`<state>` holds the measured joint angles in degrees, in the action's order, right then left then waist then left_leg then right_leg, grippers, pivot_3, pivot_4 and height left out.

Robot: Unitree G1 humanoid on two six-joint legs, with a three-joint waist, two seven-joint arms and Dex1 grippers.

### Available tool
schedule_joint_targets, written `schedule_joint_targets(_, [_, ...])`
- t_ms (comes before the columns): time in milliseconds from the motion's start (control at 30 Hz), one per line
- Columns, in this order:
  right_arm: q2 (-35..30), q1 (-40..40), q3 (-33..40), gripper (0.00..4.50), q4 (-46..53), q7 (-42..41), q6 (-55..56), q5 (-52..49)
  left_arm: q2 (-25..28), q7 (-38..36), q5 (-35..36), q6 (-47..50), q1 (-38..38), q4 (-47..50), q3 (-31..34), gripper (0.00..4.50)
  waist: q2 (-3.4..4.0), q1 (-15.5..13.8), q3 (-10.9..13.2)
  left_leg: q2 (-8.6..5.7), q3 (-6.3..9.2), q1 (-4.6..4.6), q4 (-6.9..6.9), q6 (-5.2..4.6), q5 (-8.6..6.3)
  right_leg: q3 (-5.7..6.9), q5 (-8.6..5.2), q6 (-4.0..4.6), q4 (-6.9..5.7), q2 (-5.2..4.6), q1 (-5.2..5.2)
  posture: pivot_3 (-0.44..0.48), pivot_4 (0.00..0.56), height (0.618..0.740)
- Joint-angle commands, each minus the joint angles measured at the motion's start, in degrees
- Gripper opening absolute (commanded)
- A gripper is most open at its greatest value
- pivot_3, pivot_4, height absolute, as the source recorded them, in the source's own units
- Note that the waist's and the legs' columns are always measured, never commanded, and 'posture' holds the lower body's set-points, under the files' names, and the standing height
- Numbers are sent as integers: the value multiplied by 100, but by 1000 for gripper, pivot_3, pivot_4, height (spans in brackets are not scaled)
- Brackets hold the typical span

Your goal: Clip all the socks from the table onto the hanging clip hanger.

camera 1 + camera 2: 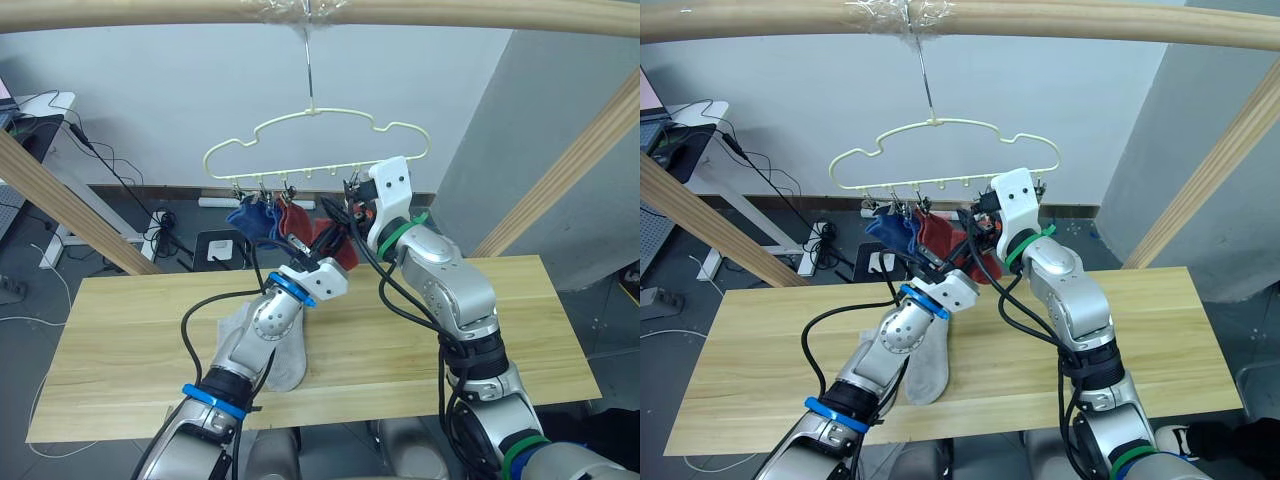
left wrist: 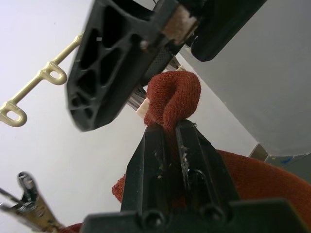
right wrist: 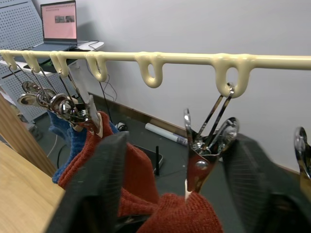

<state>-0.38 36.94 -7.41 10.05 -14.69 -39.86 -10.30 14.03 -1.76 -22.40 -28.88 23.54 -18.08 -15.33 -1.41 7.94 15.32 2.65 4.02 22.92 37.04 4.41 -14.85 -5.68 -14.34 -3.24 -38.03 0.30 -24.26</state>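
Observation:
The pale yellow clip hanger [image 1: 320, 140] hangs by its hook from a wooden rail. Two blue socks [image 1: 250, 218] and one rust red sock [image 1: 293, 218] hang from its left clips. My left gripper [image 1: 325, 250] is shut on another rust red sock [image 2: 175, 94] and holds its bunched top edge just under a metal clip [image 3: 204, 145]. My right gripper [image 1: 352, 208] is open, with one finger on each side of that clip. The clip's tip touches the red knit. Light grey socks [image 1: 280, 350] lie on the table [image 1: 120, 340] under my left forearm.
A thick wooden rail [image 1: 150, 12] spans the top, and slanted wooden posts [image 1: 60, 200] [image 1: 570, 170] stand at both sides. Empty clips [image 3: 303, 145] hang on the hanger's right part. Cables and a power strip [image 1: 215, 202] lie on the floor behind the table.

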Motion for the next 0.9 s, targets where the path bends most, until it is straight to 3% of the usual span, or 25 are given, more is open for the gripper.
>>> schedule_joint_targets(33, [-34, -58, 110, 4232, 610, -74, -154, -235, -87, 80, 25, -14, 141, 59, 76, 0, 0, -3, 0, 0, 1, 0, 0, 0, 0, 1, 0, 0, 0, 0, 0, -159, 242, 740])
schedule_joint_targets(233, [-428, -345, 78, 4232, 1356, -381, -634, -572, -159, 24, 100, 37, 155, 12, 90, 0, 0, -1, 0, 0, 1, 2, -1, 0, 0, 0, 0, 0, 2, 0, 1, -165, 247, 740])
schedule_joint_targets(567, [-1620, -723, 127, 4232, 2203, -1087, -831, -914, -259, -319, 612, 68, 84, 56, 135, 0, 0, -1, 0, -2, 0, 0, 0, 0, 0, -1, -1, -2, 2, 1, 1, -171, 252, 740])
schedule_joint_targets(900, [-2005, -835, 218, 4269, 2216, -1089, -711, -924, -211, -985, 1159, 273, -195, 494, 198, 2818, 0, -1, 0, -3, -1, 0, 1, 0, 0, -2, -2, -3, 5, 1, 3, -170, 250, 740])
